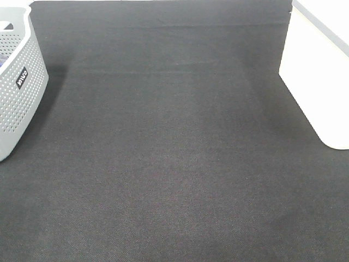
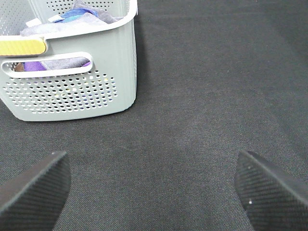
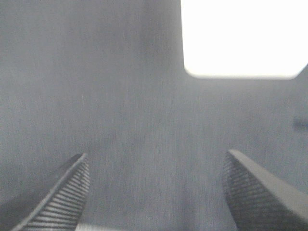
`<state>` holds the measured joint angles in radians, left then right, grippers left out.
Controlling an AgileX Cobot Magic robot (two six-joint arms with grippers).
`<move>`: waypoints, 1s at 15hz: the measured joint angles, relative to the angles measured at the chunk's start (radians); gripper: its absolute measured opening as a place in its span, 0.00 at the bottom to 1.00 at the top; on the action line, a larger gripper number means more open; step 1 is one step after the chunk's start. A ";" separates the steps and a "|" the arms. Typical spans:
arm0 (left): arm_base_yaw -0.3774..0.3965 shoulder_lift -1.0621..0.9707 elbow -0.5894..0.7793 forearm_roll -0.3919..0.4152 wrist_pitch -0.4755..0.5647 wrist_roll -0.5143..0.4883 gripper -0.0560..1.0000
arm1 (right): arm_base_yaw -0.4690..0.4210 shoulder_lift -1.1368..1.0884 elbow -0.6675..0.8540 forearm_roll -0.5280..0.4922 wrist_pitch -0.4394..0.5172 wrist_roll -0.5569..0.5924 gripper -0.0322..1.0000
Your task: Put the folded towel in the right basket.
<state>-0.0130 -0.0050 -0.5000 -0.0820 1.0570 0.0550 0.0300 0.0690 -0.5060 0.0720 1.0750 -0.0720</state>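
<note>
**A:** What does the high camera give you?

**B:** A dark fabric tabletop [image 1: 174, 164]. A grey perforated basket [image 1: 16, 87] sits at its left edge, with a small dark label on its wall. A white basket [image 1: 322, 71] sits at the right edge, only partly in frame. Neither arm shows here, and I see no towel lying on the cloth.

**A:** And the left wrist camera?

**B:** The left gripper [image 2: 154, 190] hangs over bare cloth with its jaws spread wide and nothing between them. The grey basket [image 2: 72, 91] stands just ahead of it. Inside lies folded cloth [image 2: 82, 12] in blue, purple and grey, showing over the rim and through the handle slot. A yellow strip [image 2: 21, 45] sits on the rim. Whether that cloth is the towel for the task, I cannot tell.

**A:** The right wrist camera?

**B:** It is blurred. The right gripper [image 3: 154, 192] is also spread wide and holds nothing, above the dark cloth. The white basket [image 3: 243, 38] is ahead of it, overexposed, so its contents cannot be made out.
</note>
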 joint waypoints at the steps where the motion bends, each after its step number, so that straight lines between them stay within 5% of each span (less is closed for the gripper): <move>1: 0.000 0.000 0.000 0.000 0.000 0.000 0.88 | 0.000 -0.040 0.000 0.000 -0.002 0.000 0.73; 15: 0.000 0.000 0.000 0.000 0.000 0.000 0.88 | 0.000 -0.075 0.003 0.000 -0.005 0.000 0.73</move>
